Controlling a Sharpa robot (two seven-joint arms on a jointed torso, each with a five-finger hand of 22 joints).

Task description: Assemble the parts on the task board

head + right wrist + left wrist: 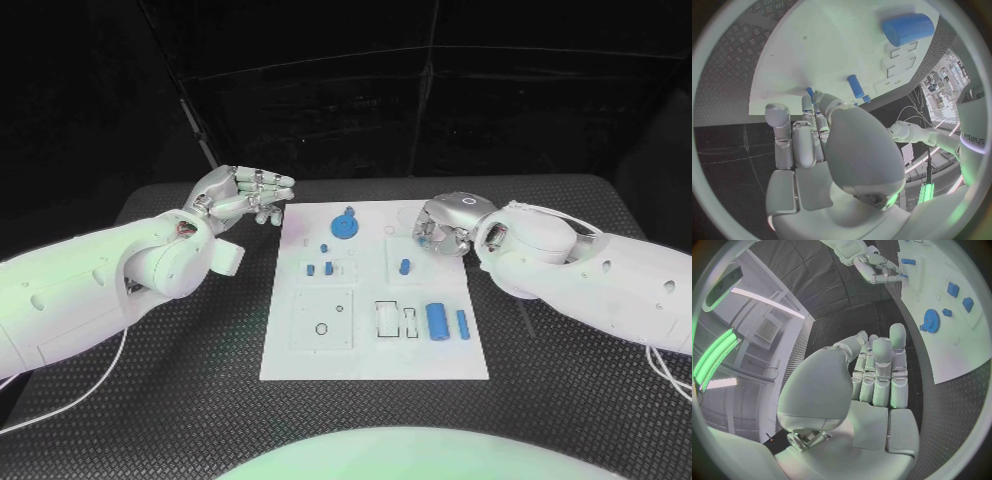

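Head view: the white, flat, rectangular task board [372, 355] lies mid-frame on the black ribbed table [577, 380]. On it are a blue gear-like disc [346, 222], small blue pegs [327, 267] and two blue cylinders [447, 323].

Left wrist view: the left hand [879, 372] is released, fingers straight, beside the board's edge.

Right wrist view: the right hand [811, 135] holds a blue peg, fingertips at the board's edge; "sharpa" shows on the far arm.

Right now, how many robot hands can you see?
2. The left hand is beside the far left corner of the board; the right hand is at its far right corner.
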